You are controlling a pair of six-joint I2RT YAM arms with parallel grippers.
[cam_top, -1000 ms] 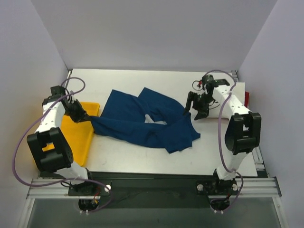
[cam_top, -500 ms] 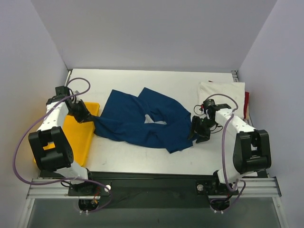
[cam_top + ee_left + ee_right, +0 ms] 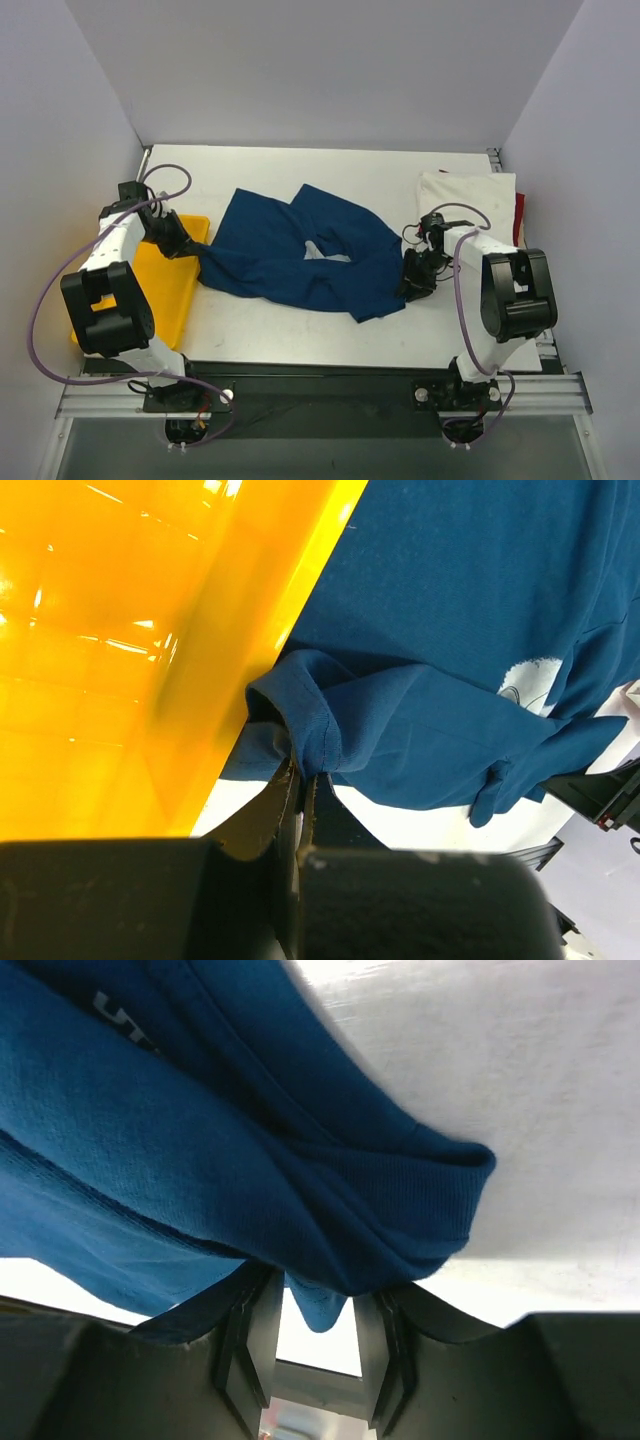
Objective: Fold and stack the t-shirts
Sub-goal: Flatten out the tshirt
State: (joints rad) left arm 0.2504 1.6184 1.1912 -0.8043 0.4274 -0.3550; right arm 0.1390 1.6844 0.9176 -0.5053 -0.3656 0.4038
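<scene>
The large navy blue t-shirt [image 3: 300,255] lies crumpled across the middle of the table, a bit of white print showing. My left gripper [image 3: 190,250] is shut on its left hem [image 3: 310,730], next to the yellow tray. My right gripper [image 3: 408,285] sits at the shirt's near right corner. Its jaws straddle a thick fold of the shirt [image 3: 200,1140] with a gap still between them, and a cloth tip hangs loose in the gap [image 3: 318,1300]. A cream-white t-shirt [image 3: 470,195] lies folded at the back right. A red one [image 3: 521,210] peeks out at its right edge.
The yellow plastic tray [image 3: 160,285] lies at the left table edge, right under my left gripper; its rim [image 3: 300,570] touches the navy cloth. Purple-grey walls close in both sides and the back. White table [image 3: 520,1080] shows beside the right fold.
My right arm has swung from the cream-white shirt down to the navy shirt's near right corner, and its jaws have narrowed around the fold. The left gripper has kept its hold and barely moved.
</scene>
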